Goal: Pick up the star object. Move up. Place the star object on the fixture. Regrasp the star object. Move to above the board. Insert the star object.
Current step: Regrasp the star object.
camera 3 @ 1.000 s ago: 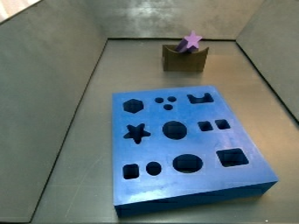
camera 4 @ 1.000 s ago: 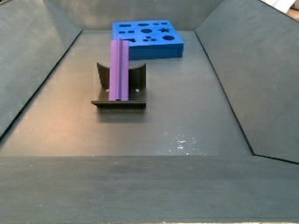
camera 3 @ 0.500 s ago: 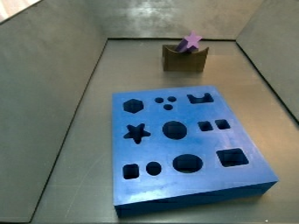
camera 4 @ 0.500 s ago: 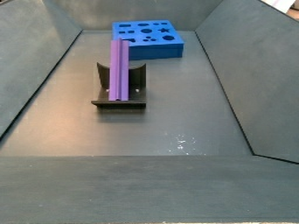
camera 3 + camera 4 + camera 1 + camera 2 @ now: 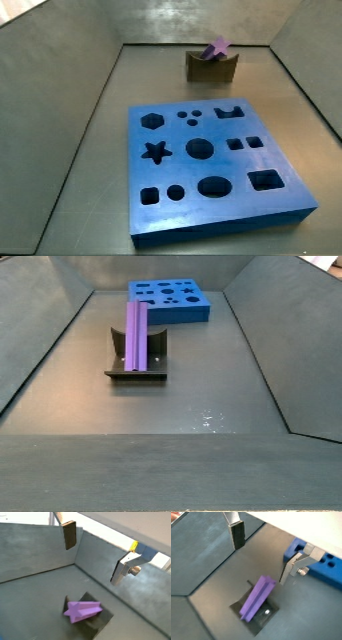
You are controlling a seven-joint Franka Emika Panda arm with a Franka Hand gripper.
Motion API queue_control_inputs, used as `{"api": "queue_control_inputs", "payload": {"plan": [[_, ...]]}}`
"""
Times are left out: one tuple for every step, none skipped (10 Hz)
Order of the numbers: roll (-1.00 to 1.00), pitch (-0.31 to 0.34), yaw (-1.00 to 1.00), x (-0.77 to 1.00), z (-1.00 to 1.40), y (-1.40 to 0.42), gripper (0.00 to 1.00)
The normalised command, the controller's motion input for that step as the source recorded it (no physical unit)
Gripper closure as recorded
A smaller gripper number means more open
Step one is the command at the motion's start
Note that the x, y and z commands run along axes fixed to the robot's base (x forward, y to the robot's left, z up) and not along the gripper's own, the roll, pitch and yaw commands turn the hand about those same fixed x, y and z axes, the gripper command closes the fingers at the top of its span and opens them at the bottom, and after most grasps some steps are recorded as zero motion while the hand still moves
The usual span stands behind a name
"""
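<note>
A dull grey floor [image 5: 214, 366] is hemmed along its edges by slanting grey walls [image 5: 34, 331], with small bright glints [image 5: 207, 416] near its front edge and pale reflected light on the back wall [image 5: 181, 20].

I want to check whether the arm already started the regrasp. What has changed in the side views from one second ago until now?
Nothing visibly changed. The star object lies on the fixture as before, and the board has not moved. The gripper shows only in the wrist views, open and empty, above the star object.
</note>
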Motion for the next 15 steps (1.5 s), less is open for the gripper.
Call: {"api": "queue_control_inputs", "payload": {"plan": [[1.00, 0.091, 0.04, 0.08, 0.00, -0.04, 0.00], [1.00, 0.111, 0.05, 0.09, -0.01, -0.04, 0.00], [1.00, 0.126, 0.06, 0.10, -0.01, -0.04, 0.00], [1.00, 0.163, 0.09, 0.11, -0.01, -0.05, 0.00], [1.00, 0.187, 0.11, 0.11, -0.01, -0.05, 0.00], [1.00, 0.210, 0.15, 0.11, -0.01, -0.05, 0.00], [1.00, 0.226, 0.18, 0.11, -0.01, -0.05, 0.00], [0.81, 0.208, 0.22, 0.11, -0.01, -0.06, 0.00], [0.63, 0.183, 0.23, 0.11, -0.01, -0.06, 0.00], [0.40, 0.141, 0.25, 0.12, -0.01, -0.06, 0.00], [0.27, 0.108, 0.26, 0.11, 0.00, -0.05, 0.00], [0.19, 0.051, 0.25, 0.10, 0.00, -0.04, 0.00], [0.18, 0.027, 0.24, 0.09, -0.01, -0.05, 0.00], [0.17, 0.004, 0.21, 0.09, -0.01, -0.06, 0.00], [0.07, 0.035, 0.23, 0.04, -1.00, 0.04, 0.00]]}}
